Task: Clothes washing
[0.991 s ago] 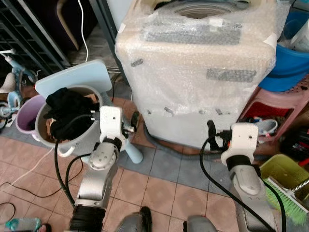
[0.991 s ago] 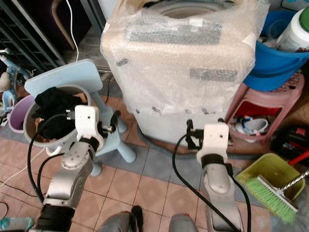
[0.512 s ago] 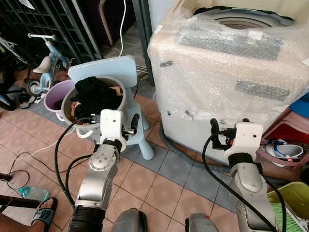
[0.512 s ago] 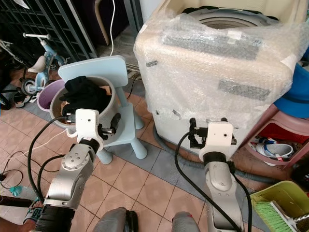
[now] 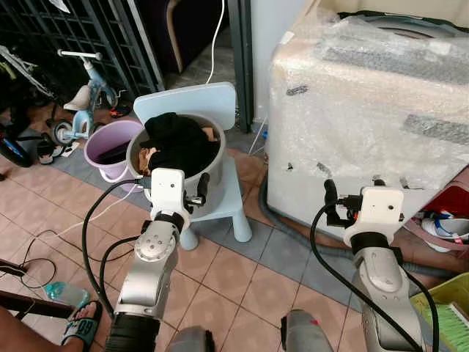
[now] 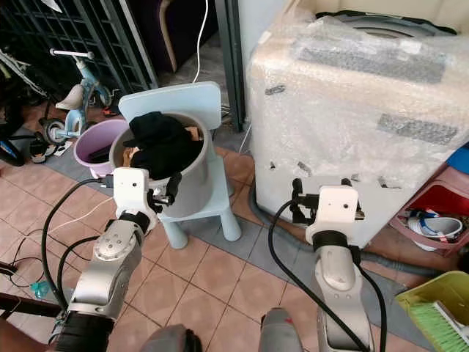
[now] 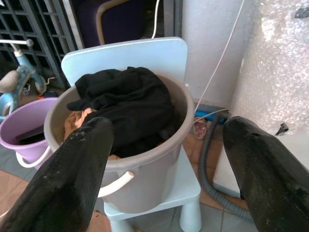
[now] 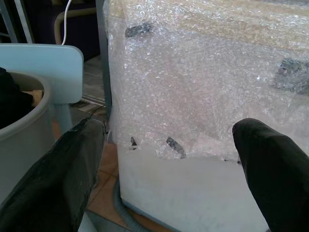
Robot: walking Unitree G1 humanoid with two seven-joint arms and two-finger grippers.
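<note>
A grey bucket (image 5: 208,170) heaped with black clothes (image 5: 176,143) stands on a light-blue child's chair (image 5: 222,203). To its right is the washing machine (image 5: 366,125), wrapped in bubble wrap. My left gripper (image 5: 179,180) is open, held just in front of the bucket's near wall and level with it. In the left wrist view the bucket (image 7: 145,164) and clothes (image 7: 130,101) sit between the spread fingers (image 7: 87,159). My right gripper (image 5: 353,189) is open and empty, facing the washer's front wall (image 8: 193,96) a short way off.
A purple bucket (image 5: 108,149) stands left of the chair, with a child's bike (image 5: 80,81) and a metal gate behind. A grey hose (image 5: 293,235) curls at the washer's foot. A red stool (image 5: 447,220) and green basket (image 5: 440,308) lie right. A person's sandalled foot (image 5: 79,324) is at bottom left.
The whole view has swung left: bucket and chair now sit near the middle and the washer at the right. Both grippers stay open in the same raised pose.
</note>
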